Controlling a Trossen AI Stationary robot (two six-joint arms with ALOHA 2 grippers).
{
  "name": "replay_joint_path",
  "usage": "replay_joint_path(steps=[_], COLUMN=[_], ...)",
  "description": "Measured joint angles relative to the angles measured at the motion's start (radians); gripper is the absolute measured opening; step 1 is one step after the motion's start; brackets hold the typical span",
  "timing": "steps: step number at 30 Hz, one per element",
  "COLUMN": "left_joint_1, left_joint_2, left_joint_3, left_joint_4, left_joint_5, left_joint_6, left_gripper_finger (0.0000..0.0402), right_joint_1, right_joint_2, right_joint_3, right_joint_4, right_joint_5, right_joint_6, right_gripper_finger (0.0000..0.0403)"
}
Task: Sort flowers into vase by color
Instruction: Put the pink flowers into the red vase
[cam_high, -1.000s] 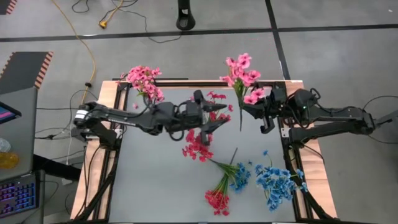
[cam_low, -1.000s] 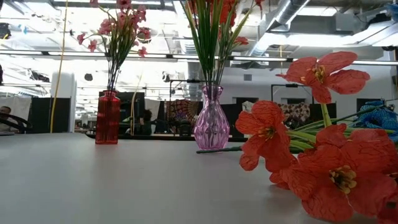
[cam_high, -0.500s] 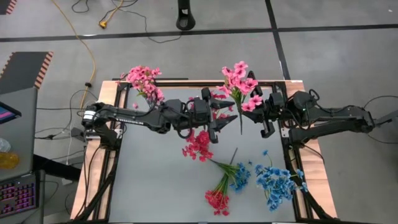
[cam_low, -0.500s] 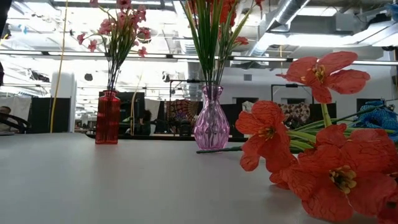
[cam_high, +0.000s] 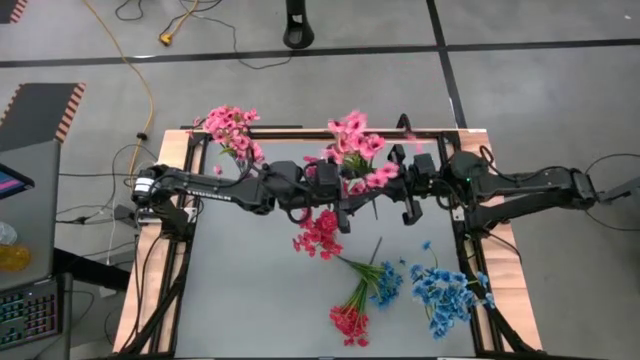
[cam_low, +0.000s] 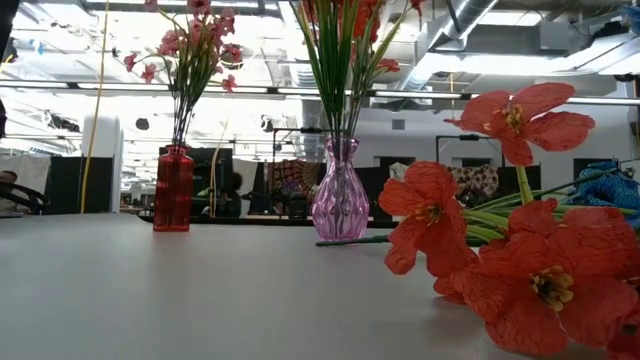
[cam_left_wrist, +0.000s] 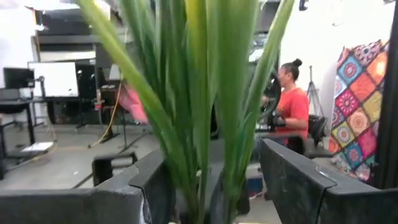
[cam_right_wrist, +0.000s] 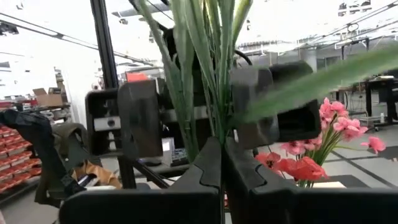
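Observation:
My right gripper (cam_high: 390, 188) is shut on a pink flower sprig (cam_high: 356, 145), held high over the table's far middle. Facing it, my left gripper (cam_high: 345, 205) is open. Green stems (cam_left_wrist: 205, 118) rise between its fingers; whether they touch I cannot tell. A purple glass vase (cam_low: 340, 192) stands on the table with green stems and red blossoms in it. A red vase (cam_low: 173, 190) to its left holds pink flowers (cam_high: 230, 130). Loose red (cam_high: 318, 235), red-and-blue (cam_high: 362, 295) and blue (cam_high: 445, 290) sprigs lie on the table. My right gripper pinches the pink sprig's green stems (cam_right_wrist: 217, 121) between its two shut fingers. The fingers come about level from the table's right and lie across the stems. The sprig stands upright and lifted clear, its blossoms (cam_high: 356, 145) above the fingers.
Big red blossoms (cam_low: 500, 270) lie close to the low camera, with blue ones (cam_low: 615, 185) behind them. The table's black frame rails (cam_high: 195, 200) run along its sides. Bare grey tabletop (cam_high: 250, 290) lies at the near left. A person (cam_left_wrist: 292, 106) stands in the room beyond.
My right gripper has carried the pink sprig toward the table's left, up to my left gripper over the far middle, staying shut on it. The sprig has stayed upright.

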Motion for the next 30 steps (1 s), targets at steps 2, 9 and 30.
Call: replay_joint_path(steps=[2,9,30], left_joint_1=[0.0,-0.001,-0.001], left_joint_2=[0.001,0.001,0.0], left_joint_3=[0.0,0.0,0.0], left_joint_4=[-0.007,-0.005,0.001], left_joint_5=[-0.006,-0.011,-0.043], left_joint_6=[0.0,-0.018,-0.046], left_gripper_finger=[0.0208,0.0208,0.0008], right_joint_1=[0.0,0.004,0.005], right_joint_2=[0.0,-0.002,-0.002], right_joint_3=[0.0,0.0,0.0], right_joint_4=[-0.005,-0.003,0.017], right_joint_5=[0.0,0.0,0.0], right_joint_6=[0.0,0.0,0.0], right_gripper_finger=[0.0031,0.003,0.0043])
